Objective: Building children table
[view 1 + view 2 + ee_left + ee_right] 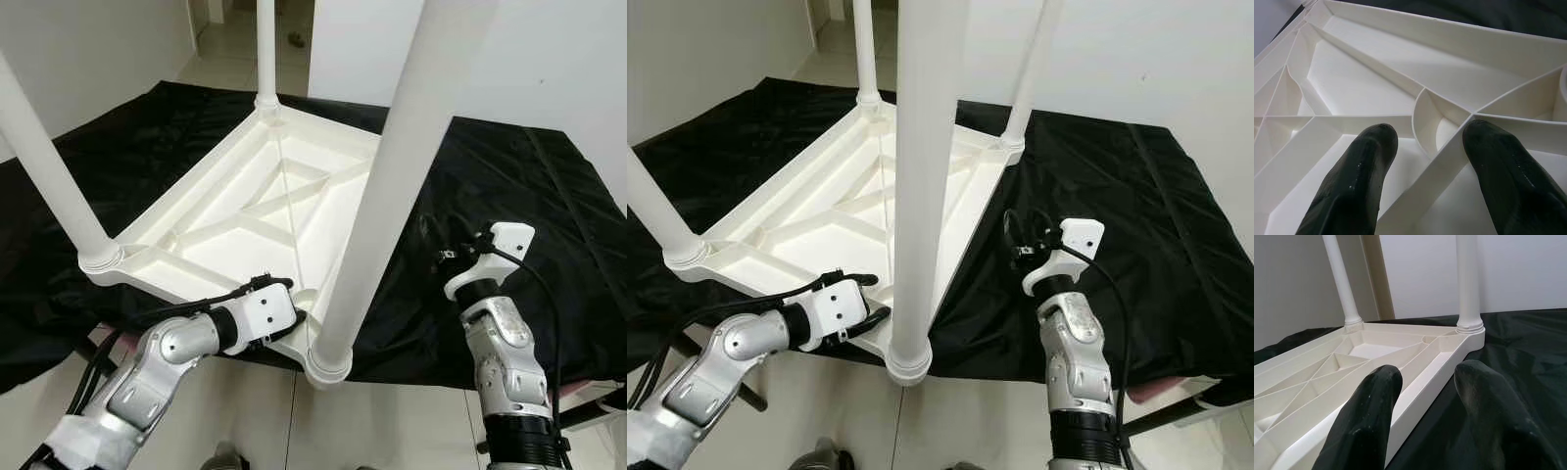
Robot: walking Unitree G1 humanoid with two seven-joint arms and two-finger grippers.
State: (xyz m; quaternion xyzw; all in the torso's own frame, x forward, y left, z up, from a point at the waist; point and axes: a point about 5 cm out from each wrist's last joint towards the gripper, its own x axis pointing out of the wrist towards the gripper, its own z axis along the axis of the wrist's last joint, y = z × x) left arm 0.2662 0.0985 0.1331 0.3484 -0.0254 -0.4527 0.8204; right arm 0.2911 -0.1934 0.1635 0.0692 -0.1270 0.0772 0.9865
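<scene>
I've got the left gripper (1425,142) jaws open, straddling a rib inside the upturned kids' table (245,211) (legs up). Right gripper (1425,382) jaws open, table rim just ahead of them.

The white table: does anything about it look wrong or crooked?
Nothing looks damaged. The table lies upside down on the black cloth with four legs standing up. One corner hangs past the cloth's edge.

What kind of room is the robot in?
Probably a plain room in a home: white walls, a pale tiled floor, and an upside-down white children's table on a black cloth.
</scene>
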